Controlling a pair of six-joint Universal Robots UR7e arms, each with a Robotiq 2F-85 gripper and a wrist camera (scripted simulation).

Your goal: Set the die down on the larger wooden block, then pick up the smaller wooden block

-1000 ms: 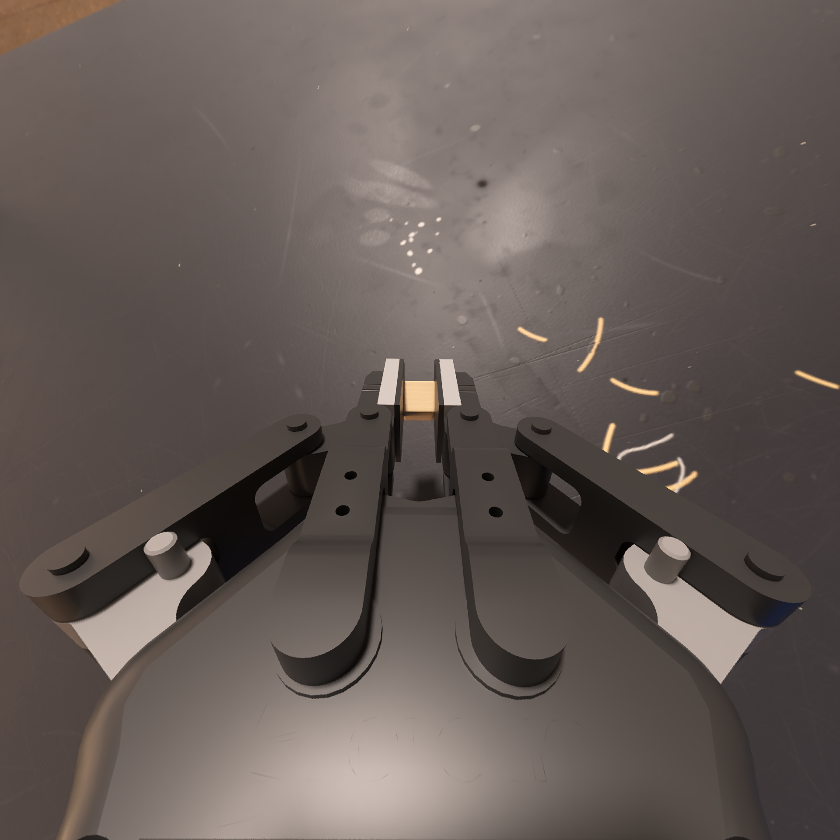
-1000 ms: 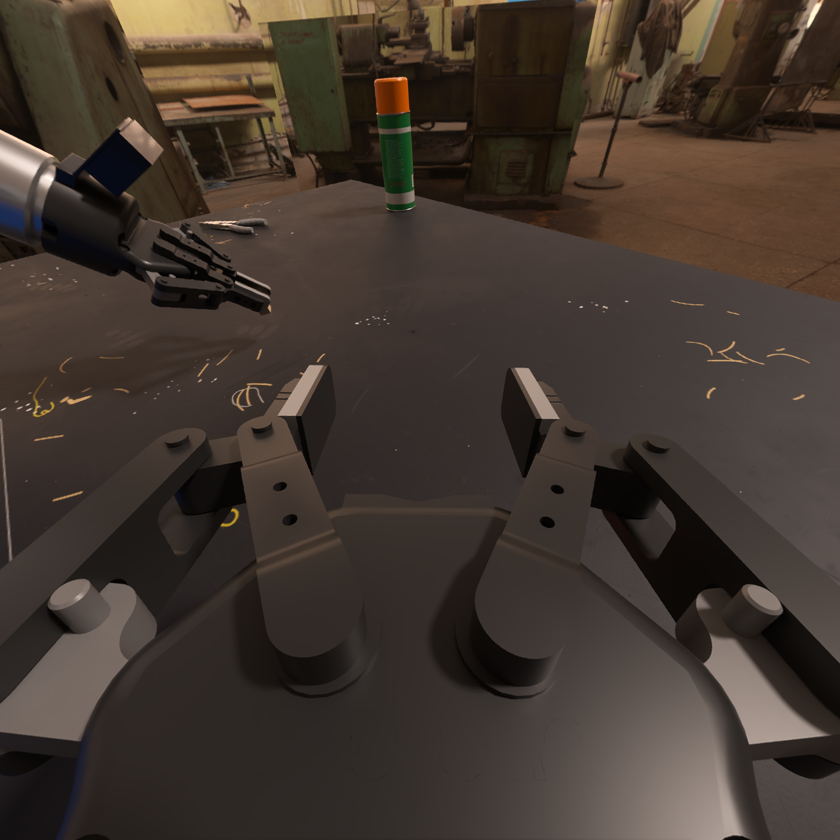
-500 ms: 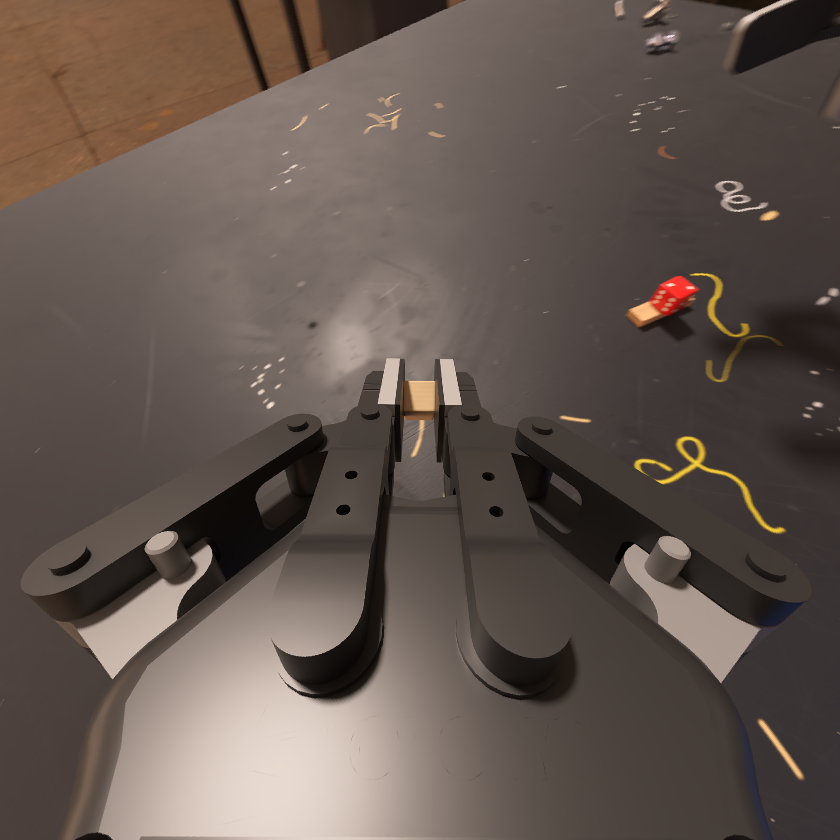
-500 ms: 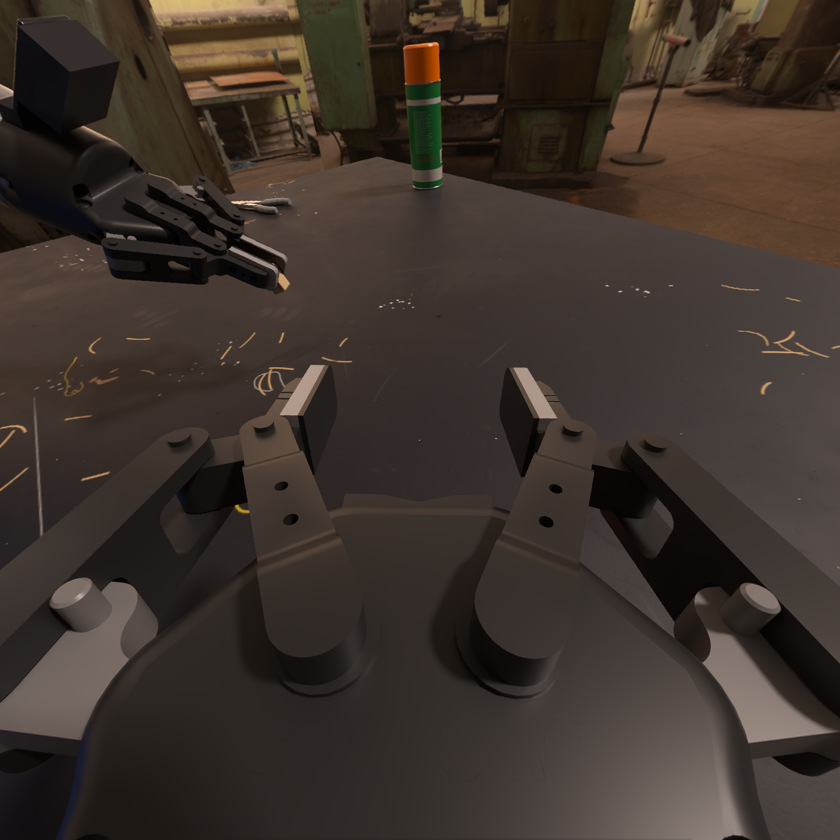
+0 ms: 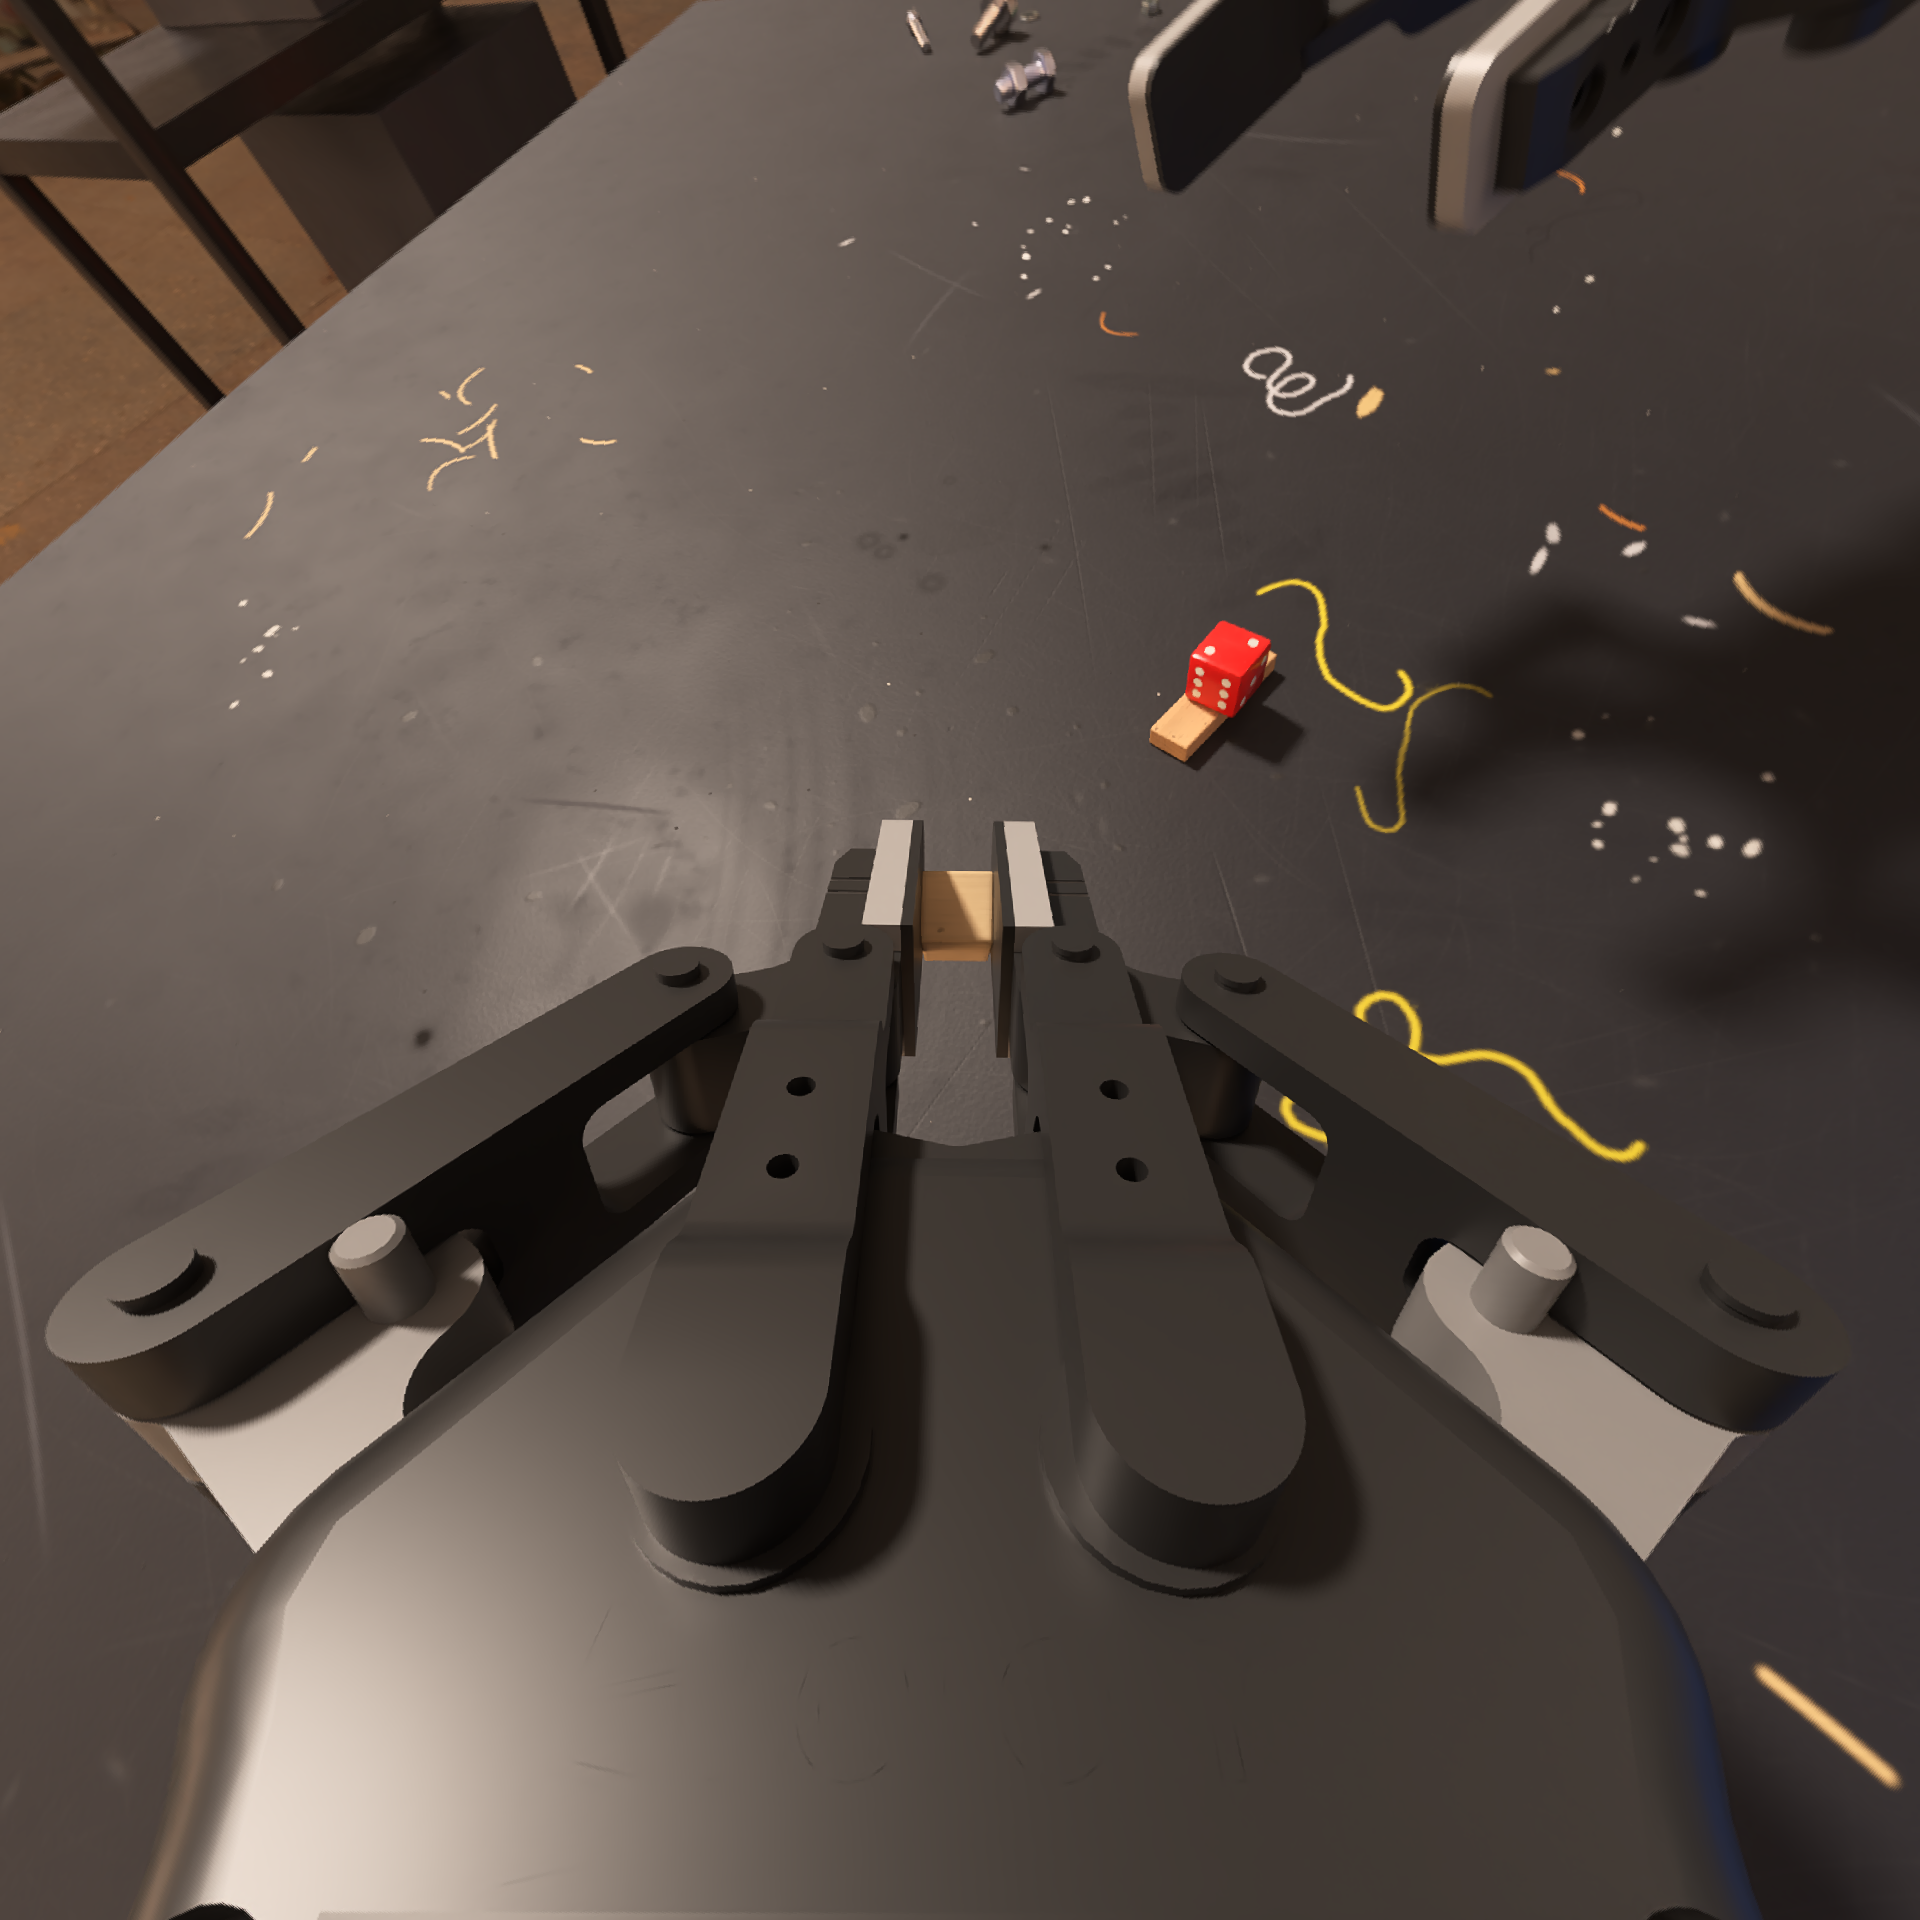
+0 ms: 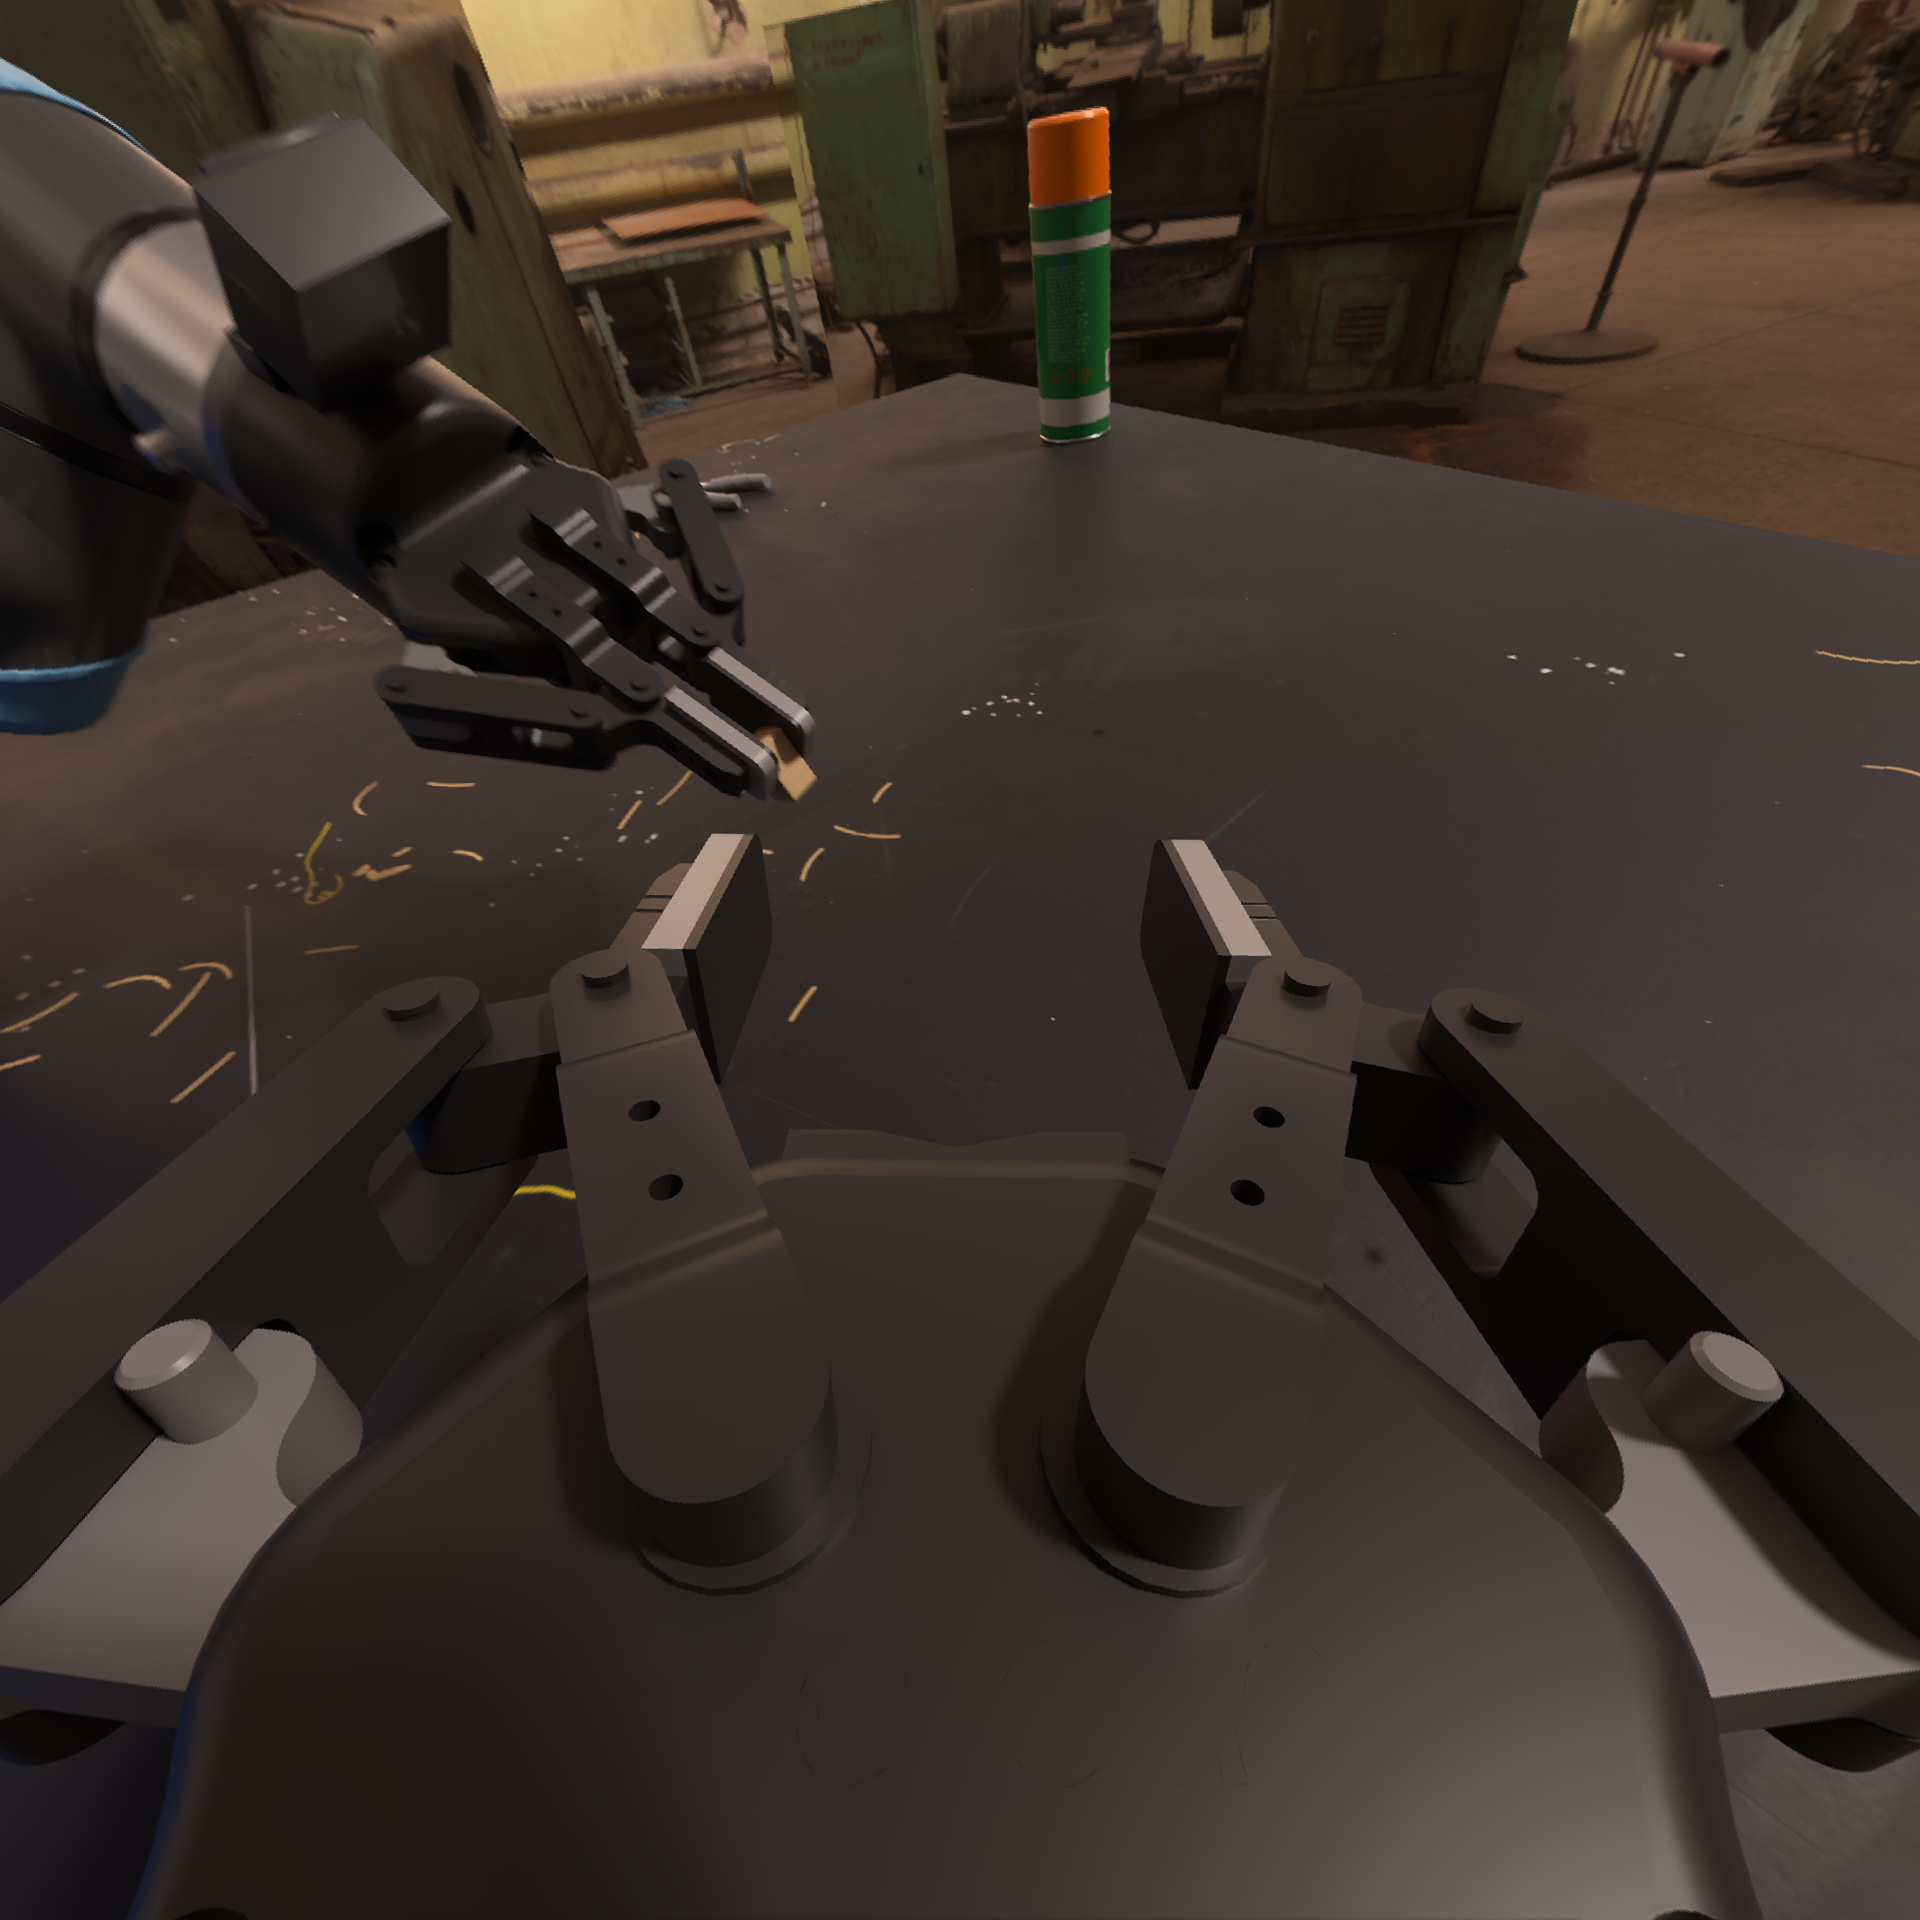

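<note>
Die (image 5: pixel 1227 665) sits on the larger wooden block (image 5: pixel 1195 722); left gripper (image 5: pixel 956 883) pinches the smaller wooden block (image 5: pixel 956 912) mid-air, right gripper (image 6: pixel 956 914) gapes empty (only 2 thin pads gripping, so a jolt could probably drop it).

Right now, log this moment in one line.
left gripper: shut on small block | right gripper: open | die: on large block

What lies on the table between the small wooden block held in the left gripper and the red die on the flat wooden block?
Only bare dark tabletop, seen in the left wrist view, separates the small wooden block in the left gripper from the red die on the flat wooden block.
</note>
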